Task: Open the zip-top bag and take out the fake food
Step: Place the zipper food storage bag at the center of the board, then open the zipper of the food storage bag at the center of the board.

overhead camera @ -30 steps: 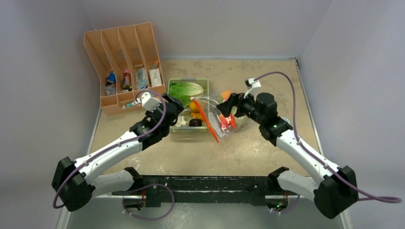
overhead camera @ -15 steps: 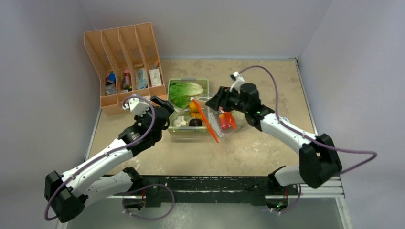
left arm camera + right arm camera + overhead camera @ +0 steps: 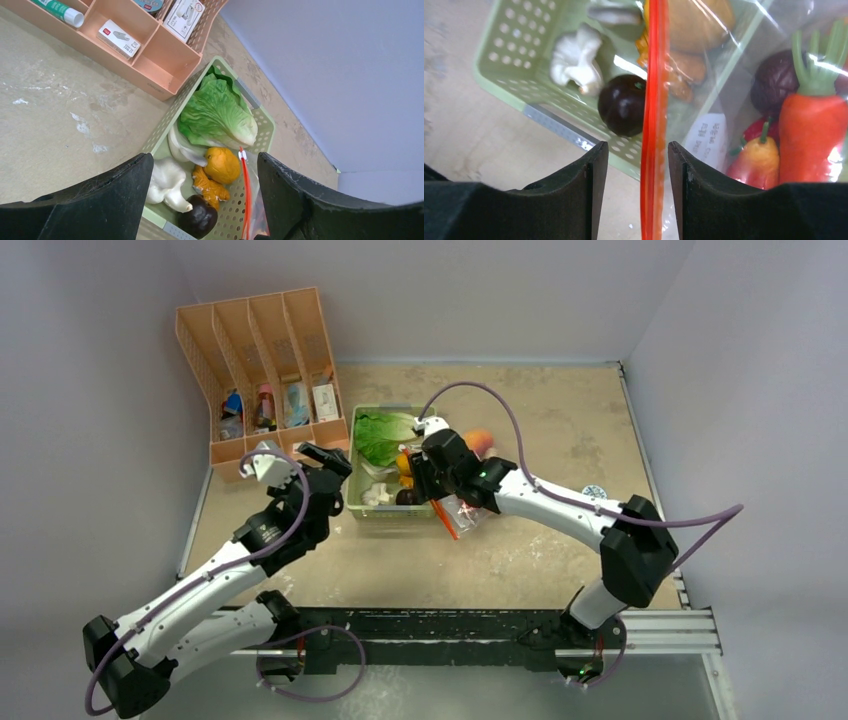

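Though free, zip strip [image 3: 653, 125] inside right gripper [image 3: 638, 148]

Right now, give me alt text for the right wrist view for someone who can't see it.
The right gripper, open, straddles the orange-red zip strip of the bag, not yet pinching it. A carrot shows inside the bag at right; the green tray lies at left.
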{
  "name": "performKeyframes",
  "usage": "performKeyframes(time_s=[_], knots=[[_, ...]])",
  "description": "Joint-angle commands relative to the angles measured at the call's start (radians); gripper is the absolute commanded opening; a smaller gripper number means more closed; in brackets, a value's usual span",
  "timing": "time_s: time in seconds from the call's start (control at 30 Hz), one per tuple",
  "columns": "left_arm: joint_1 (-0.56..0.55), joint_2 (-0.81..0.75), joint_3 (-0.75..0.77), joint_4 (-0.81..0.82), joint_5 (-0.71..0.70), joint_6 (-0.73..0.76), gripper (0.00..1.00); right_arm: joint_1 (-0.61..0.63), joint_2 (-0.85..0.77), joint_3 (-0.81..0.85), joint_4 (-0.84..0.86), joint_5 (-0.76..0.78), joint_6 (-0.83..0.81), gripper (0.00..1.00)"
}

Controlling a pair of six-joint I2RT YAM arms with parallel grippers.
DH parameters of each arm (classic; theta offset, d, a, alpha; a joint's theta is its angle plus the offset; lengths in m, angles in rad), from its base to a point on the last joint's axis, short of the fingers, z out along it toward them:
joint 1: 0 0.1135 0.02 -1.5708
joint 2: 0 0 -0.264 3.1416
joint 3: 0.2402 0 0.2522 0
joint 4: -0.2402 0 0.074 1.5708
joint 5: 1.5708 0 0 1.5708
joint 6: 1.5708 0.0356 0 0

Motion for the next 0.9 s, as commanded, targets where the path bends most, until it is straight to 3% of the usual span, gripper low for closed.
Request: performKeyframes(time_s=[0.0,0.87], knots=[[0.003,-0.014,-0.003,-0.002,-0.039,-0.008,0.76,0.018,0.008,0.05,-0.088,0.1,-0.03,0.5],[0.003,0.048,0.02,0.038,-0.02,0.022,0.76,0.03,0.05,0.104,-0.149,0.157,-0.035,0.44]])
